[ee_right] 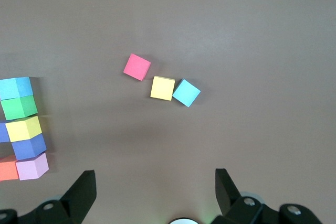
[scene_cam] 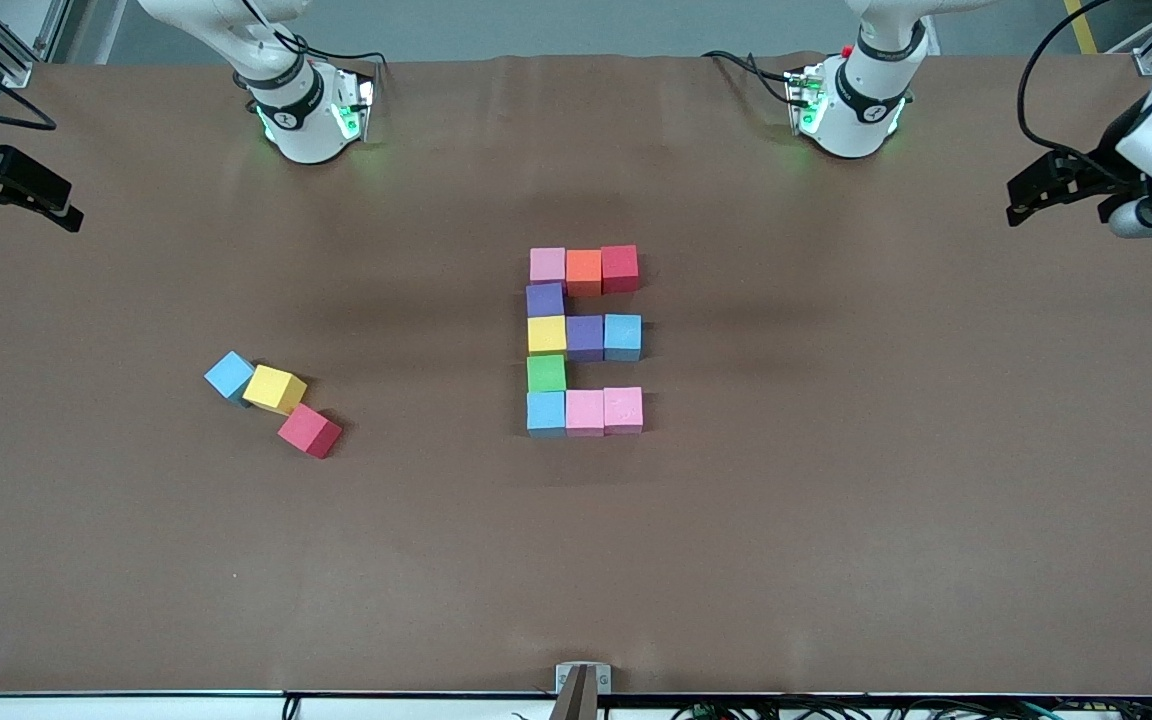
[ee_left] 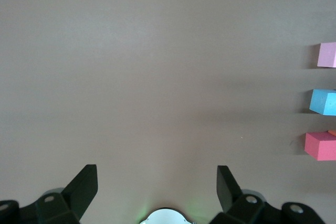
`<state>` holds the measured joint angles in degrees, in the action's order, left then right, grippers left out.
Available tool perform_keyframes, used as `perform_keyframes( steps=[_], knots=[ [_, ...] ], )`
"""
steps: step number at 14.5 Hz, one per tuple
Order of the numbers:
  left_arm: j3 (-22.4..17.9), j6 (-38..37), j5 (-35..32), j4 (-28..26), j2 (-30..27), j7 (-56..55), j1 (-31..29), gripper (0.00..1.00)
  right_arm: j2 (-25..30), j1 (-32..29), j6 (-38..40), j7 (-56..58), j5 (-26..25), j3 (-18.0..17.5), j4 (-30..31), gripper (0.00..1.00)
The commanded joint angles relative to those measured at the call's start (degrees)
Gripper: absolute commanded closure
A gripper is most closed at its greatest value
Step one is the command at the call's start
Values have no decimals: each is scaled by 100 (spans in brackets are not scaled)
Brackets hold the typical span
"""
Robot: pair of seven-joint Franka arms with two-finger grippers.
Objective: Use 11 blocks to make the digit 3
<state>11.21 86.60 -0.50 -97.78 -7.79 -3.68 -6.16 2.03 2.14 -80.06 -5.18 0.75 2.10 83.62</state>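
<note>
The digit 3 point(scene_cam: 584, 340) lies at the table's middle, made of touching blocks. Its bar nearest the bases is pink point(scene_cam: 547, 265), orange point(scene_cam: 583, 271) and red point(scene_cam: 619, 268). The middle bar is yellow point(scene_cam: 547, 334), purple point(scene_cam: 584, 337) and light blue point(scene_cam: 622, 336). The bar nearest the front camera is light blue point(scene_cam: 545, 413) and two pink point(scene_cam: 603, 410). A purple block point(scene_cam: 545, 299) and a green block point(scene_cam: 546, 373) join the bars. My left gripper point(scene_cam: 1021, 200) point(ee_left: 157, 174) hangs open and empty at the left arm's end. My right gripper point(scene_cam: 71, 205) point(ee_right: 155, 177) hangs open and empty at the right arm's end.
Three loose blocks lie in a row toward the right arm's end: light blue point(scene_cam: 229, 375) point(ee_right: 186, 92), yellow point(scene_cam: 273, 389) point(ee_right: 163, 88) and red point(scene_cam: 309, 431) point(ee_right: 137, 66). The arm bases point(scene_cam: 301, 110) point(scene_cam: 851, 105) stand along the table's edge farthest from the front camera.
</note>
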Motion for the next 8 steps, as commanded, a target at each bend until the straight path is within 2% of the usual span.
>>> perform_keyframes(
  steps=[1,3,8],
  knots=[
    [74,41,94,-22,-118,78,-26,0,25,-20,26,-10,-67,-16,-21,0],
    [66,32,42,197,-100,52,-26,0,25,-20,26,-10,-67,-16,-21,0],
    [66,-73,6,303,-83,52,-17,0,16,-12,35,-10,-67,-16,-30,0]
  ],
)
